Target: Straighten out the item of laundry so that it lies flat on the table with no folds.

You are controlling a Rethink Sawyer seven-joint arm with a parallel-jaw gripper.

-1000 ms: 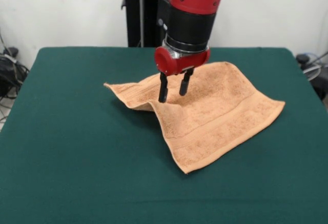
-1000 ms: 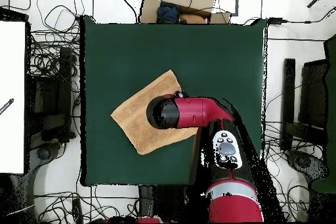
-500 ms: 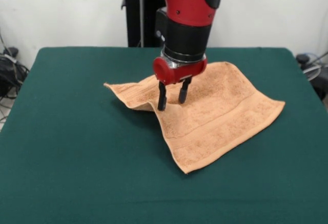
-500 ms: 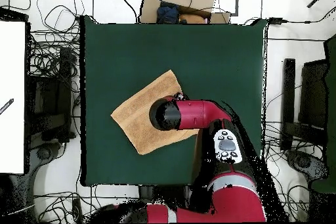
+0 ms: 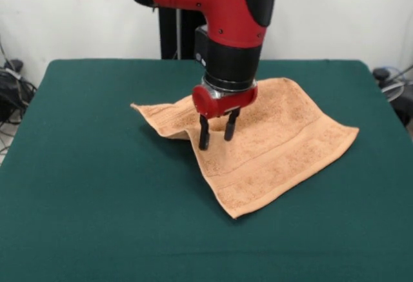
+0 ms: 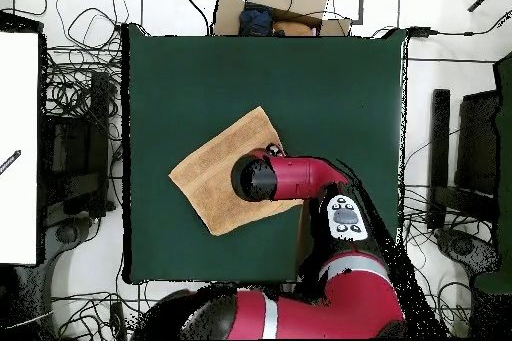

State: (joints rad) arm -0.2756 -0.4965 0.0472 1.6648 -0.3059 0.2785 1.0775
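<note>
From the front you see the gripper (image 5: 216, 135) with its two fingers spread apart, tips down on the peach towel (image 5: 271, 143) beside a raised fold at the towel's nine o'clock corner — nothing pinched. The towel lies near the middle of the green table (image 5: 90, 185). From overhead, the towel (image 6: 210, 182) sits diamond-wise, the arm (image 6: 290, 177) covering its three o'clock part — the gripper hidden beneath.

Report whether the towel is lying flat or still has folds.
Not flat. The towel is mostly spread on the table, but its left corner is rucked into a raised fold beside the open tool.
</note>
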